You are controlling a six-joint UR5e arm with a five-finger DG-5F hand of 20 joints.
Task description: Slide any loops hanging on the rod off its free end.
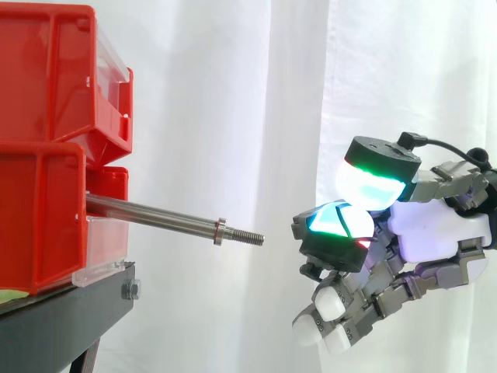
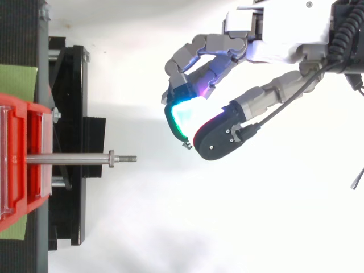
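At the right of the side view, the hand [image 1: 439, 225] is held partly open, nothing seen in its curled fingers, near the tip of the rod [image 1: 155, 214] but apart. No loop is seen on it, so the task is judged done. Bare steel, threaded at the tip, juts from the red bins [image 1: 46, 225].

Rod [image 1: 151, 212]: smooth bright metal with a satin sheen, rough threading at its 3 o'clock tip. Red bins [image 1: 46, 78]: glossy plastic, clear plastic fronts. Stand [image 1: 62, 322]: matt black. Curtain [image 1: 233, 93]: soft white cloth. Hand [image 1: 439, 229]: glossy white shell, matt grey links, translucent pads [image 1: 365, 186].
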